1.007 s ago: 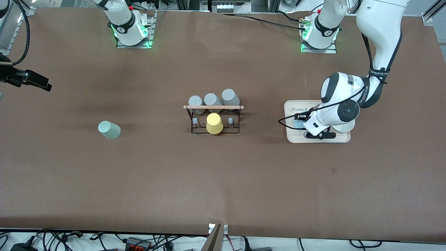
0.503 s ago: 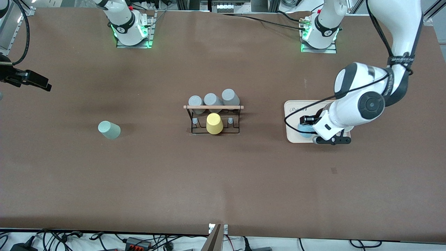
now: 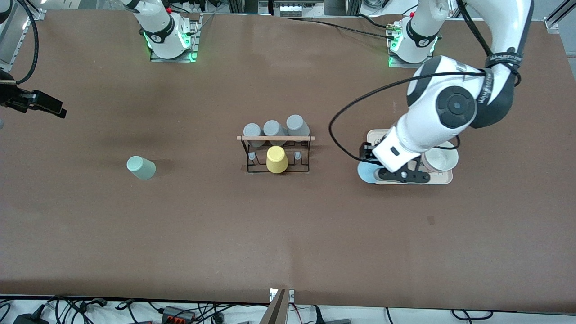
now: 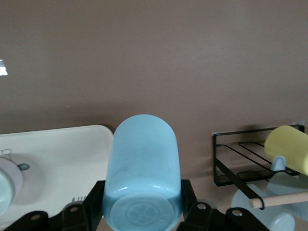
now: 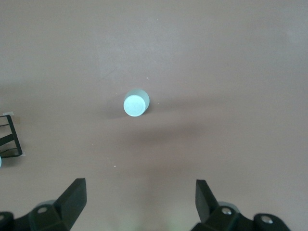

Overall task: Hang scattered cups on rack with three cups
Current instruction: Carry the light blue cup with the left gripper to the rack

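Note:
My left gripper (image 3: 370, 167) is shut on the light blue cup (image 3: 367, 173), holding it over the tray's edge on the rack's side. In the left wrist view the cup (image 4: 142, 163) fills the space between the black fingers (image 4: 94, 202), base toward the camera. The pale sage green cup (image 3: 141, 168) stands upside down on the table toward the right arm's end. My right gripper (image 5: 139, 197) is open and empty, high above that cup (image 5: 135, 103). The black wire rack (image 3: 275, 138) with its wooden rod stands mid-table; part of it (image 4: 240, 159) shows in the left wrist view.
Three grey cups (image 3: 274, 129) hang along the rack's rod and a yellow cup (image 3: 276, 159) sits on a front peg. The cream tray (image 3: 438, 179) holds a white bowl (image 3: 443, 158). Bare brown table lies between the sage cup and the rack.
My left arm has lifted the blue cup off the tray and carried it toward the rack. The right arm has not moved.

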Available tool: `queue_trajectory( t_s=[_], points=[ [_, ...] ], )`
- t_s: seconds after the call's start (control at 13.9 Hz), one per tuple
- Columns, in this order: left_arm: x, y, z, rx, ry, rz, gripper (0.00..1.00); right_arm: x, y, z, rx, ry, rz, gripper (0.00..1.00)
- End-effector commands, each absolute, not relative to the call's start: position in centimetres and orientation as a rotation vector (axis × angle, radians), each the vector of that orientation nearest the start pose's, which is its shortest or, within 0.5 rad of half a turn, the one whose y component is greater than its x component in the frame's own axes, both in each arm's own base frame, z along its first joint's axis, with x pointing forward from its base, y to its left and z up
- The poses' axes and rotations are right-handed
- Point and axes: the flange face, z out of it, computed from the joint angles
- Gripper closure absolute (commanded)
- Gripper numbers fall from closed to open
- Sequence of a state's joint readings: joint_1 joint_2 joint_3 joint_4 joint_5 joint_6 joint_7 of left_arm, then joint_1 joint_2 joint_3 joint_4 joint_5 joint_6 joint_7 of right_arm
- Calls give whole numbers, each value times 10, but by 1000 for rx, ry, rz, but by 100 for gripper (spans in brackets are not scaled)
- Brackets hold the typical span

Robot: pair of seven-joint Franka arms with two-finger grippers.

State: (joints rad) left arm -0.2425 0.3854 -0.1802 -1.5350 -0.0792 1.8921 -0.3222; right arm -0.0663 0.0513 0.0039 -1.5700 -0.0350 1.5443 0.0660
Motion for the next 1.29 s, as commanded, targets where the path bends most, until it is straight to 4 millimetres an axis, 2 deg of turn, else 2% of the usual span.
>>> queue_trajectory(
  t_s=[0.0, 0.07, 0.14, 0.36, 0.5, 0.65, 0.79, 1.01, 1.15, 1.22],
  points=[
    [610, -307, 433, -3251, 179, 160, 66, 561, -37, 598, -3153, 213, 104, 0],
    [605, -322, 431, -3241, 217, 189, 66, 561, -38, 598, -3152, 215, 106, 0],
    [607, -328, 435, -3240, 230, 199, 66, 561, -39, 596, -3152, 222, 114, 0],
    [616, -335, 437, -3255, 229, 211, 66, 560, -39, 595, -3150, 222, 128, 0],
    [609, -358, 428, -3248, 226, 227, 66, 559, -39, 593, -3149, 222, 136, 0],
    [599, -382, 427, -3239, 239, 225, 66, 559, -40, 593, -3149, 225, 136, 0],
    [593, -393, 425, -3238, 225, 229, 66, 559, -40, 592, -3149, 225, 140, 0],
    [596, -402, 425, -3250, 204, 218, 66, 559, -40, 591, -3149, 225, 145, 0],
    [590, -424, 419, -3252, 189, 219, 66, 559, -38, 592, -3151, 220, 145, 0],
    [591, -428, 416, -3254, 172, 220, 66, 558, -38, 592, -3151, 220, 148, 0]
  ],
)
